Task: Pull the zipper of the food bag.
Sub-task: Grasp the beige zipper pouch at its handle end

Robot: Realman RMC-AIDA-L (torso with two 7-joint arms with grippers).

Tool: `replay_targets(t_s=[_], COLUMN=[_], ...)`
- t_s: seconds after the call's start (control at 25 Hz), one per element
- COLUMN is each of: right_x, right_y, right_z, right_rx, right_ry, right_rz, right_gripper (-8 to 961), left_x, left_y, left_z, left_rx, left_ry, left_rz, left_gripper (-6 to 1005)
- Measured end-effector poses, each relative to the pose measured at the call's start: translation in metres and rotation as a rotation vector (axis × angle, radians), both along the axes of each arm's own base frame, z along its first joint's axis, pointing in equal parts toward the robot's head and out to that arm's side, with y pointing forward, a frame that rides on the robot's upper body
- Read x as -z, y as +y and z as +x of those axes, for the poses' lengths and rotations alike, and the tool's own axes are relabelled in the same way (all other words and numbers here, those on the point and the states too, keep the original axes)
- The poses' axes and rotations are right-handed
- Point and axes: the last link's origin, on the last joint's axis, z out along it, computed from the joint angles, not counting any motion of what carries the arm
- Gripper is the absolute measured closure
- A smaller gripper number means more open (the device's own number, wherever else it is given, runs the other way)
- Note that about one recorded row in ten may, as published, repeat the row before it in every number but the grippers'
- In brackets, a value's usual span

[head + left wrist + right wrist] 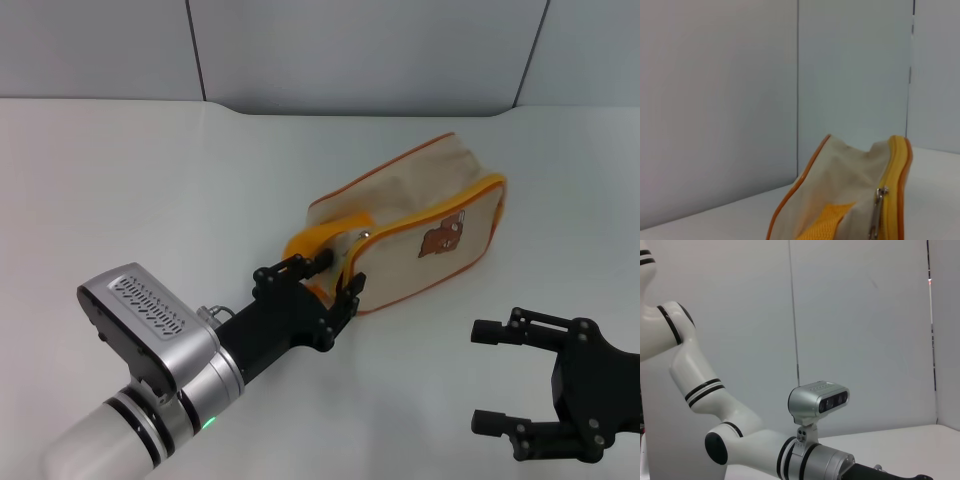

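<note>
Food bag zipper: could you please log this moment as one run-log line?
left hand: open at strap end of food bag | zipper: pull tab ungripped | right hand: open, idle beside bag

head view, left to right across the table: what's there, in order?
left gripper, fingers open at the strap end of the food bag → food bag lying on the table → right gripper, open and idle near the front right edge, apart from the bag.

Beige food bag (420,225) on side; zipper (879,210) closed.
</note>
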Motion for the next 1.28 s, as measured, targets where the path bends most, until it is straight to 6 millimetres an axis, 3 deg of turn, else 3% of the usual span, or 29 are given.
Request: replay_targets(t_s=[0.08, 0.72, 0.92, 1.0, 1.28], right_x=[0.0, -0.003, -0.004, -0.005, -0.025], right_y=[0.0, 0.0, 0.001, 0.0, -0.008], right_z=[0.0, 0.002, 0.002, 0.002, 0.011], right_rx=[0.004, 0.027, 0.031, 0.027, 0.077], right_ry=[0.003, 0.022, 0.029, 0.034, 0.135], right_rz=[0.004, 0.039, 0.052, 0.066, 0.248], right_gripper=[143, 144, 144, 144, 142], left_x=[0.0, 0.002, 0.003, 0.003, -0.003], left_y=[0.001, 0.006, 0.004, 0.004, 0.001], left_z=[0.002, 0.01, 0.015, 0.016, 0.02], left_rx=[0.007, 0.024, 0.035, 0.04, 0.083], left_ry=[0.002, -0.008, -0.022, -0.024, -0.066], left_rz=[-0.003, -0.012, -0.016, -0.018, 0.011], left_gripper=[555, 701, 855, 866, 888])
